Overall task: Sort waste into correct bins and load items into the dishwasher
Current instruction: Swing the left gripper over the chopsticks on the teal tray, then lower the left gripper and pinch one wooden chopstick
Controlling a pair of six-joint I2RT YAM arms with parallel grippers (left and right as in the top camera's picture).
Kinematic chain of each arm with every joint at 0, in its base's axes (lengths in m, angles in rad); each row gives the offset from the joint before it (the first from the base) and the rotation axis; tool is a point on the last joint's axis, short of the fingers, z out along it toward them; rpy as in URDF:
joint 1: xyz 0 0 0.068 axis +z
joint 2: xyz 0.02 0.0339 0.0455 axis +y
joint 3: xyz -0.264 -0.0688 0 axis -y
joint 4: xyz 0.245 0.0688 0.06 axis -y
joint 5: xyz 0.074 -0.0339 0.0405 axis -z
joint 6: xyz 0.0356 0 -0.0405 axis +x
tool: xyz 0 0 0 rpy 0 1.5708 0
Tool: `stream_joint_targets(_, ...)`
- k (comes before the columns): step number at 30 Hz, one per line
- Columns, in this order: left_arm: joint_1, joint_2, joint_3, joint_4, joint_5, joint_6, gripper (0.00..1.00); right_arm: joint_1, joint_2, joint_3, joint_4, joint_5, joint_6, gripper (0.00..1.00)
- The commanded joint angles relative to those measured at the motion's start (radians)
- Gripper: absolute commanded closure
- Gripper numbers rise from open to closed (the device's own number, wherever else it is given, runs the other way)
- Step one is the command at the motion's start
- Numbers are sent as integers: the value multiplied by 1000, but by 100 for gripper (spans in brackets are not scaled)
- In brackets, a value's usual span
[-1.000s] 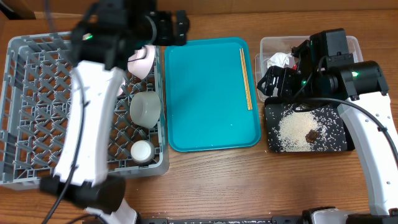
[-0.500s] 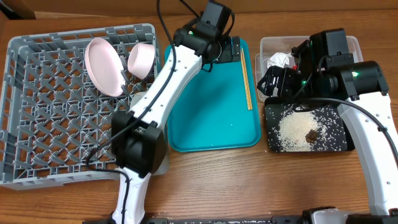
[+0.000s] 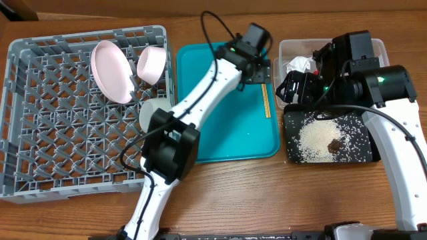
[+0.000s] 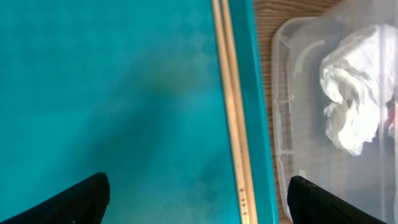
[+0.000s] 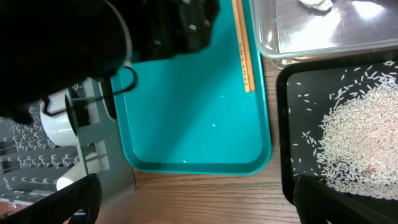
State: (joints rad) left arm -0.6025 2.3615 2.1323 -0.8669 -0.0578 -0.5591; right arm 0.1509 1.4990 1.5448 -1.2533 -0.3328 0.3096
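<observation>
We see the left arm stretched across the teal tray [image 3: 220, 113]. The left gripper [image 4: 198, 182] hovers over the chopsticks [image 4: 231, 106] lying along the tray's right edge, fingers wide, holding nothing. The right arm is bent above the clear tub [image 3: 288, 47] and black tray [image 3: 367, 155]; the right gripper [image 5: 196, 186] is wide and empty. A tissue [image 4: 348, 112] sits in the tub.

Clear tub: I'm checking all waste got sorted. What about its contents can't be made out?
Overhead: the right arm covers most of the clear tub; only part of the white tissue shows.
Left wrist: the frame's right edge cuts the tub off; a reddish sliver there is too small to name.
Right wrist: the top edge leaves only one end of the tub in view.
</observation>
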Motion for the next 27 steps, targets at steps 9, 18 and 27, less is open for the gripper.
stream_joint_targets(9, -27, 58, -2, 12, -139, 8, 11, -1, -6, 13, 2, 3, -7, 0)
stream_joint_targets(18, -42, 106, -2, 42, -126, 8, 11, -1, -6, 13, 2, 3, -7, 0)
stream_joint_targets(27, -42, 124, -3, 48, -129, 9, 10, -1, -6, 13, 2, 3, -7, 0)
